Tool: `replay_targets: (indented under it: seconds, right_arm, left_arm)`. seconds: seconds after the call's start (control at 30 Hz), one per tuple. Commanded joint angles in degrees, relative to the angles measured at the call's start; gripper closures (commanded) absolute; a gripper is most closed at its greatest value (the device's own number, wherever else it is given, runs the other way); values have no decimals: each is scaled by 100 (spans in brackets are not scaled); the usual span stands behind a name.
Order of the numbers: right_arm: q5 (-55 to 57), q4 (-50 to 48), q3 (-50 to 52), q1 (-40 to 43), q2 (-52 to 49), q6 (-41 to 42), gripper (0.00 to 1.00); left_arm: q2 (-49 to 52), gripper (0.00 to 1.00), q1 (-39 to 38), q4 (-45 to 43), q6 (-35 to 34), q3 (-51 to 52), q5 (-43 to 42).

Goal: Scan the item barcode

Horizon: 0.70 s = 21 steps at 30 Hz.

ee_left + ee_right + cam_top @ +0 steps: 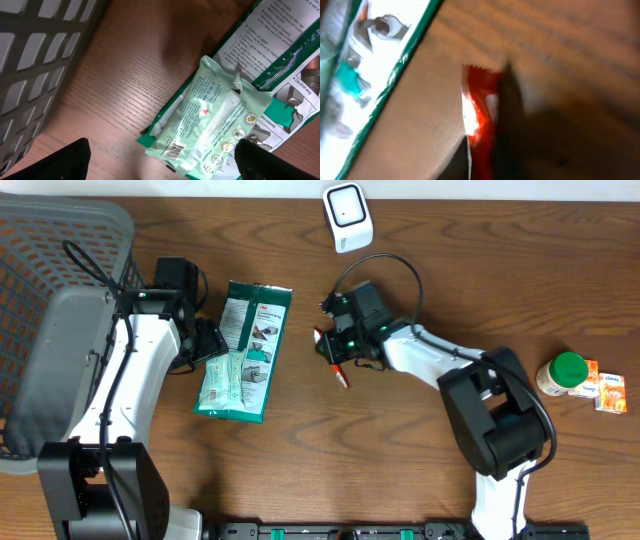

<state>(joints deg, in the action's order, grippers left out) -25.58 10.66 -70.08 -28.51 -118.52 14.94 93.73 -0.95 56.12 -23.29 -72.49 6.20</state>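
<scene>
One small red foil sachet (340, 372), mid-tabletop, lies at the right jaws, their grip unclear through blur, left jaws wide; how far pickup has got is unclear too, the job calling for a lift toward the far-edge white plastic scanner (347, 217), barcode facing it.
</scene>
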Motion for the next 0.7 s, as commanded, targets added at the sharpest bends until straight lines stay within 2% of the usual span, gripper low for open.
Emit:
replay_targets:
  seconds: [0.0, 0.07, 0.1, 0.17, 0.2, 0.23, 0.43, 0.5, 0.67]
  right_arm:
    - [-734, 219, 168, 293, -15, 352, 68]
    - [-907, 221, 225, 374, -96, 146, 62]
    - [-1016, 216, 229, 396, -149, 72, 48]
    - [-1141, 219, 232, 444, -210, 63, 32]
    - [-1141, 219, 232, 459, -227, 66, 28]
    - [-1137, 223, 232, 509, -267, 63, 17]
    - [-1268, 238, 234, 782, -345, -24, 12]
    - [-1394, 221, 234, 883, -348, -87, 1]
    - [-1392, 225, 234, 1040, -350, -94, 1]
  left_arm:
    - [-116, 7, 24, 13, 13, -68, 50]
    - [-116, 7, 24, 13, 13, -70, 50]
    - [-116, 7, 24, 13, 13, -70, 50]
    - [-116, 7, 24, 13, 13, -70, 50]
    - [-116, 7, 24, 13, 13, -70, 50]
    - [-116, 7, 24, 13, 13, -68, 50]
    - [-116, 7, 24, 13, 13, -70, 50]
    - [-116, 7, 24, 13, 13, -68, 48]
    - [-116, 7, 24, 13, 13, -70, 50]
